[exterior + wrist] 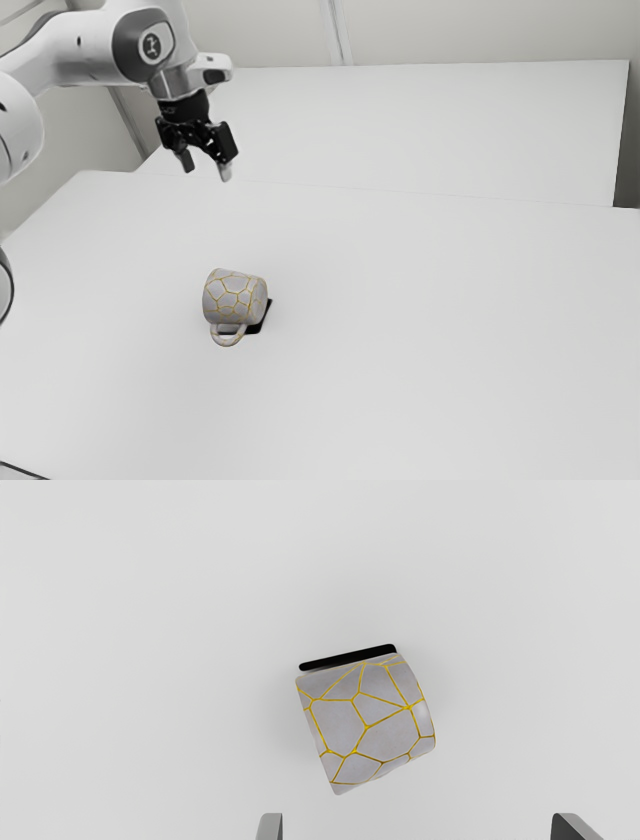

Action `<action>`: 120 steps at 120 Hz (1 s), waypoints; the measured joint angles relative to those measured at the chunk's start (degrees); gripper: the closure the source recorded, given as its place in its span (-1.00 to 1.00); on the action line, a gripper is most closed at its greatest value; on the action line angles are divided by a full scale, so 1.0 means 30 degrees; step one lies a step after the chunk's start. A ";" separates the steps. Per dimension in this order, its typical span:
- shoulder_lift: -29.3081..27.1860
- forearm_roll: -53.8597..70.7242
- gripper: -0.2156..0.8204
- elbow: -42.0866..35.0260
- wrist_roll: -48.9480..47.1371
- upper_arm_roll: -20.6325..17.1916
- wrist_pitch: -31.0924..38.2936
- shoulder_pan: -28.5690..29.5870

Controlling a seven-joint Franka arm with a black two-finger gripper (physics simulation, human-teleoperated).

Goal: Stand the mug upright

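Observation:
The gripper (205, 168) hangs in the air well above the table, up from the mug in the exterior view. A grey mug (232, 297) with gold crack-like lines lies on its side, its handle pointing toward the exterior view's bottom edge. In the wrist view the gripper (417, 827) stands open, its fingertips wide apart with nothing between them, and the mug (370, 720) lies beyond them. The handle cannot be made out in the wrist view.
A thin black flat object (261, 318) lies on the white table (420, 350), beside and partly behind the mug. Farther back, a large white surface (420, 125) stretches behind the table's far edge.

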 joint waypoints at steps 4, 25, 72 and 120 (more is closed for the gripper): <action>-0.0245 0.0015 -0.54 -0.0408 0.0058 0.0017 0.0254 0.0002; -0.1150 -0.0472 -0.55 -0.2006 0.0295 0.0321 0.1163 -0.0070; -0.2288 -0.7440 -0.54 -0.6637 0.1819 0.1746 -0.0026 0.1290; -0.0278 -1.0574 -0.54 -0.6865 0.4858 0.2773 0.0539 0.1886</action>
